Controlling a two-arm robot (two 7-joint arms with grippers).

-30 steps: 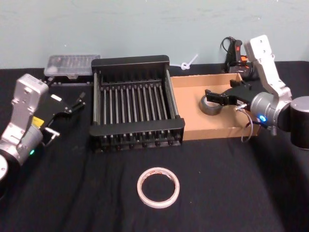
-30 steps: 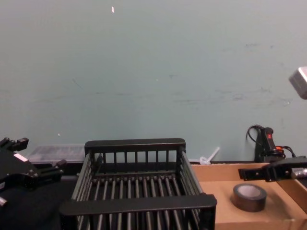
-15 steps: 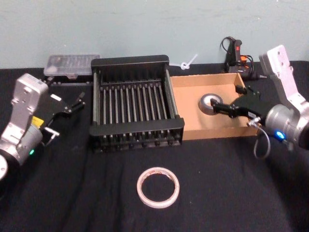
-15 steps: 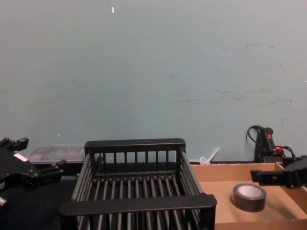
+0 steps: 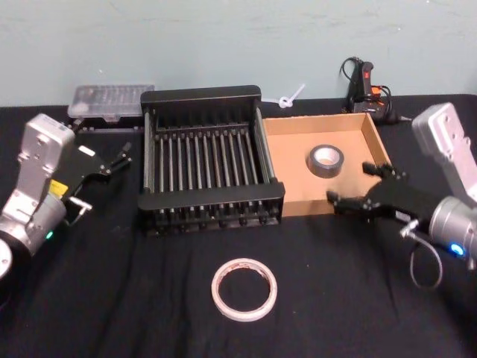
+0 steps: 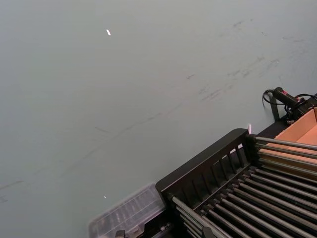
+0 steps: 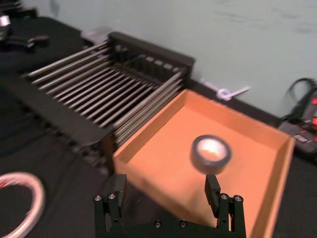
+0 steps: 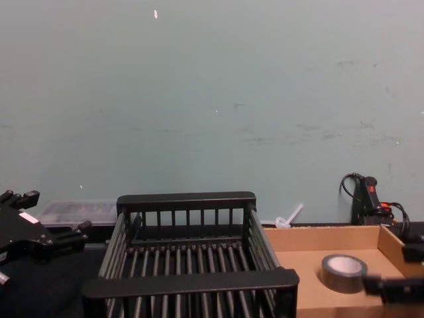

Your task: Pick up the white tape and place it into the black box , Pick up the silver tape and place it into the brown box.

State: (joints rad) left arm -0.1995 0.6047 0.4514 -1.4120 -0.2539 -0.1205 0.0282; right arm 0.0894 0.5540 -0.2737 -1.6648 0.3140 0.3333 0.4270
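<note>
The silver tape (image 5: 326, 161) lies flat in the brown box (image 5: 298, 195), right of the black box (image 5: 211, 201). The white tape (image 5: 244, 289) rests on the black tablecloth (image 5: 112, 298), near side. My right gripper (image 5: 356, 186) hangs spread and empty at the brown box's near right corner; my left gripper (image 5: 121, 159) waits spread at the left. A pale green wall (image 8: 212, 99) stands behind.

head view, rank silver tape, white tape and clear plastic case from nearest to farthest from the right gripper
From the right gripper, open at the brown box's near right corner:
1. silver tape, inside the brown box just beyond it.
2. white tape, on the cloth, front centre.
3. clear plastic case, far back left.
</note>
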